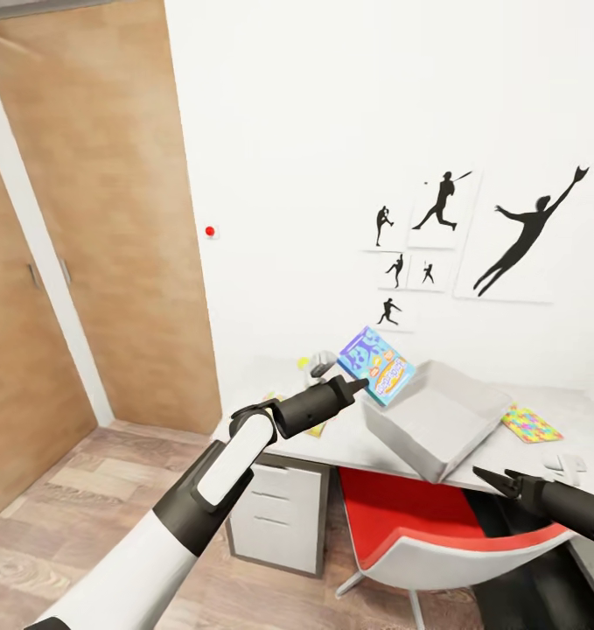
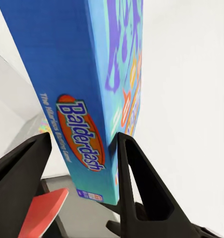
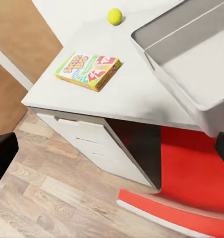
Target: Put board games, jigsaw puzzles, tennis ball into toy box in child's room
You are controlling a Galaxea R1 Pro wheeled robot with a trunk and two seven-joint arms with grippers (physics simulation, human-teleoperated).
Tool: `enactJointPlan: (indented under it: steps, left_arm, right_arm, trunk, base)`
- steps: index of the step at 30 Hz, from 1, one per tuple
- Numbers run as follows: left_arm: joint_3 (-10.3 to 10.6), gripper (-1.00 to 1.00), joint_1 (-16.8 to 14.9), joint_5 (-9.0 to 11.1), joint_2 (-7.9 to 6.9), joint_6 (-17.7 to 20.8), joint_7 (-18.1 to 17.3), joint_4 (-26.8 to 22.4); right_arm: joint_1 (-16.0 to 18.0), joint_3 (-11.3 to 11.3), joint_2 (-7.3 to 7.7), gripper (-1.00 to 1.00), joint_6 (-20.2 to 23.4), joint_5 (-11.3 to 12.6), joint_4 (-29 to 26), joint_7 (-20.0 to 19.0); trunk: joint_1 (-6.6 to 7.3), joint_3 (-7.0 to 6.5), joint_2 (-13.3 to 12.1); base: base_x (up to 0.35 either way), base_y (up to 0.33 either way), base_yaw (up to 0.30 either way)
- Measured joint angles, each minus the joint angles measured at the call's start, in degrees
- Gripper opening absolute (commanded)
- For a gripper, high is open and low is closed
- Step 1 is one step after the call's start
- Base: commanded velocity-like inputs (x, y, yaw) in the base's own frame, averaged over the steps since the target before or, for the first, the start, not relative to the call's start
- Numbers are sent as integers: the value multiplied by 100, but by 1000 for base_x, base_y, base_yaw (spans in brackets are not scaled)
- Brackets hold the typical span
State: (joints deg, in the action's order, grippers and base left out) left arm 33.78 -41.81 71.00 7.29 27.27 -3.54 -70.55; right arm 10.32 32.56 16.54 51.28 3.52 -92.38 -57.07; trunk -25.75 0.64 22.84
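My left gripper [image 1: 359, 383] is shut on a blue board game [image 1: 377, 365], holding it tilted in the air just left of the pale grey toy box [image 1: 436, 416]. In the left wrist view the blue box [image 2: 75, 99], lettered Balderdash, stands on edge between the black fingers [image 2: 137, 183]. A yellow-green-red board game [image 3: 88, 71] lies flat near the table's [image 3: 137, 101] left corner, with the tennis ball [image 3: 114, 16] behind it. One jigsaw puzzle [image 1: 530, 424] lies right of the toy box. My right gripper [image 1: 492, 477] hangs open and empty above the red chair.
The toy box [image 3: 191, 64] juts over the table's front edge above the red chair [image 1: 436, 525]. White drawers [image 1: 279, 516] stand under the table's left end. A wooden door [image 1: 104, 219] is at the left, wood floor before it. A small white object [image 1: 566, 464] lies at the table's right.
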Motion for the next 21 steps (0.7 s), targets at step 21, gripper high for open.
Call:
enactJointPlan:
  steps: [21]
  left_arm:
    - [-92, -100, 226, -11, -76, 5, -253, -303]
  right_arm:
    - [0, 230, -33, 100, -7, -1, 2, -8]
  trunk:
    - [3, -2, 1]
  base:
    - [161, 66, -31]
